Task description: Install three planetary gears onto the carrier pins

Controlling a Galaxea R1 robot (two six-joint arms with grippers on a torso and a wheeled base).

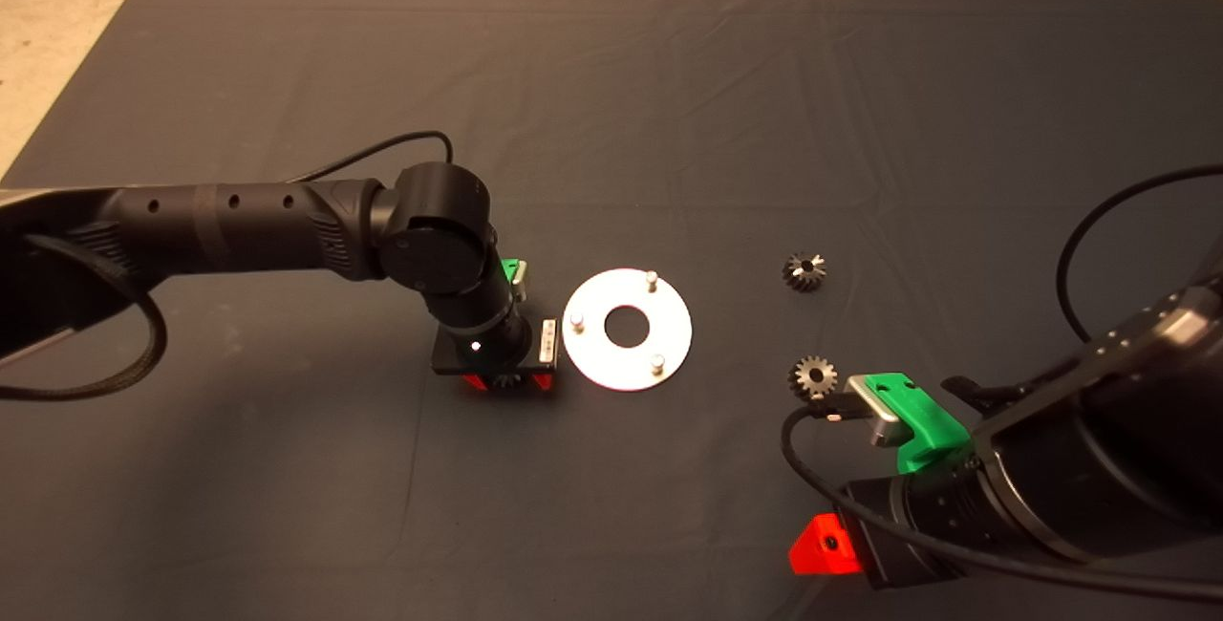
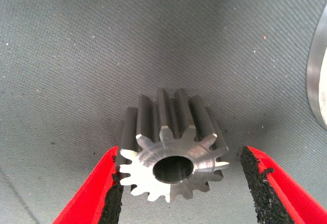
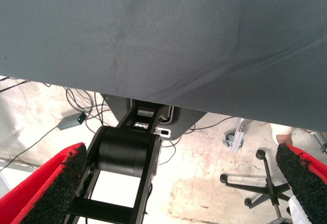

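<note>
The carrier disc (image 1: 592, 353) lies flat mid-mat, and its three pins (image 1: 652, 279) stand bare. My left gripper (image 1: 506, 382) points down at the mat just left of the disc. It is open around one planetary gear (image 2: 171, 152), which rests upright on the mat. One pad (image 2: 112, 196) is at the gear's teeth, and the other pad (image 2: 255, 183) stands apart from it. The disc's rim (image 2: 318, 76) shows beside that gear. Two more gears (image 1: 804, 270) (image 1: 813, 377) lie right of the disc. My right gripper (image 3: 181, 152) is open, empty and parked at the lower right.
The right arm's green wrist part (image 1: 903, 416) sits close to the nearer loose gear. Black cables (image 1: 1080, 258) loop over the mat's right side. Past the mat's edge the right wrist view shows the floor with cables and a wheeled chair base (image 3: 263, 183).
</note>
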